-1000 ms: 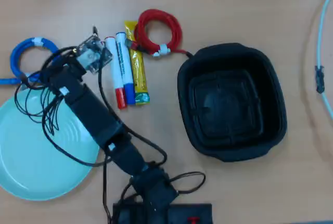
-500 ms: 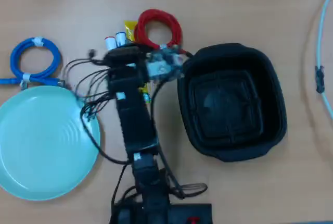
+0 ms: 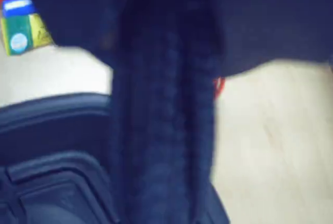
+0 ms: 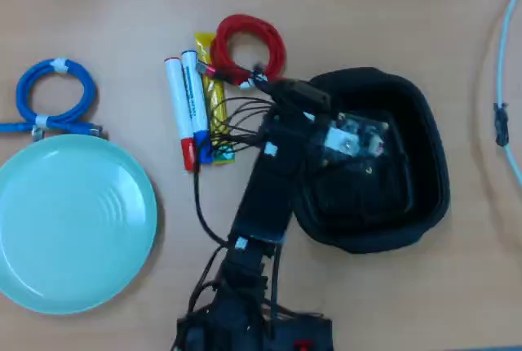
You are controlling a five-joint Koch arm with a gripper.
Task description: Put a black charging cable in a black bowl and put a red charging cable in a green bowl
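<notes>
In the overhead view my gripper (image 4: 352, 153) hangs over the upper left rim of the black bowl (image 4: 416, 163), right of centre. The wrist view is blurred. A dark ridged finger (image 3: 166, 130) fills its middle, so the jaws cannot be told open or shut. The black bowl's rim (image 3: 52, 109) lies at the lower left there. The red charging cable (image 4: 249, 47) lies coiled on the table just up and left of the bowl, and a sliver of it (image 3: 219, 86) shows beside the finger. The green bowl (image 4: 73, 224) sits empty at the far left. The black charging cable cannot be made out.
Markers and a yellow packet (image 4: 194, 110) lie left of the red coil and the arm, also in the wrist view (image 3: 21, 31). A blue cable coil (image 4: 53, 98) lies above the green dish. A pale cord (image 4: 502, 114) runs down the right edge.
</notes>
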